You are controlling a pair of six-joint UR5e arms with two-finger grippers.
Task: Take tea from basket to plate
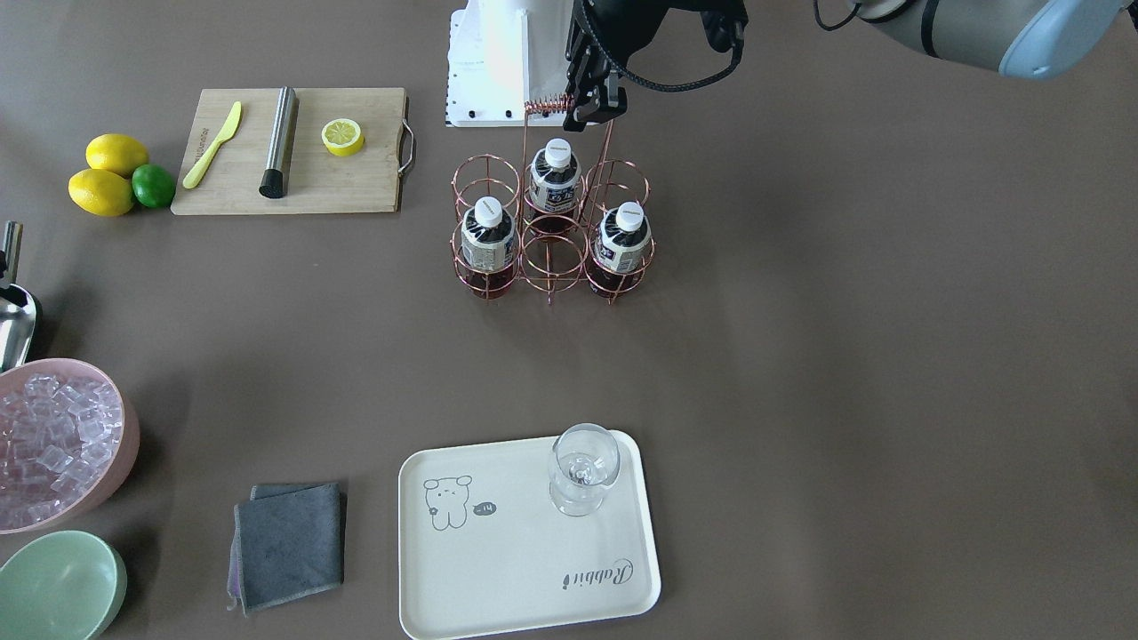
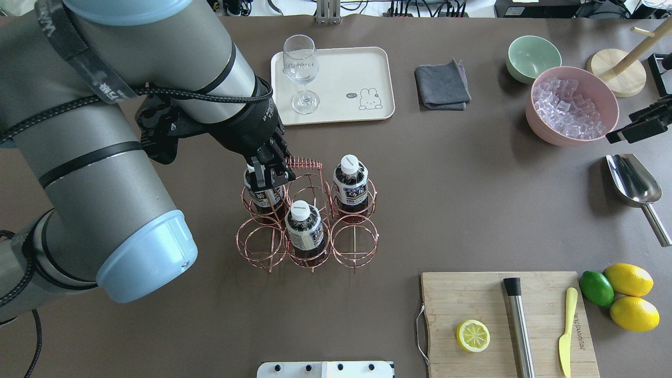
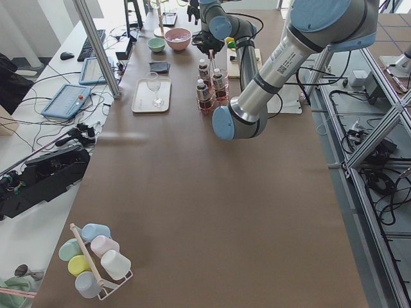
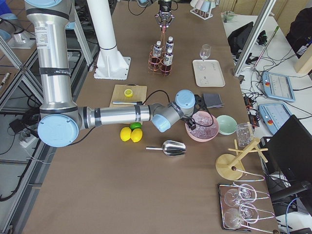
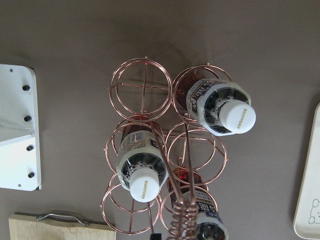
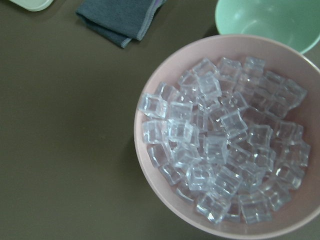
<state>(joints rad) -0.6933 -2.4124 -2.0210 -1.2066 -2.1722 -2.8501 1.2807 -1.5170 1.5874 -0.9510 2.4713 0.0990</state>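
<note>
Tea (image 2: 256, 198) beneath downward-pointing left pincer (image 2: 268, 177)

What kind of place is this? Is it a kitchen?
Probably a robot lab, set up like a drinks counter: a big grey left arm reaches over the table, control tablets sit beside it, and tea bottles wait in a wire basket.

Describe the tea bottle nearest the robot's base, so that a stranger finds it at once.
In the copper wire basket mid-table, the tea bottle fills the middle ring of the robot-side row. It alone has empty rings on both sides.
</note>
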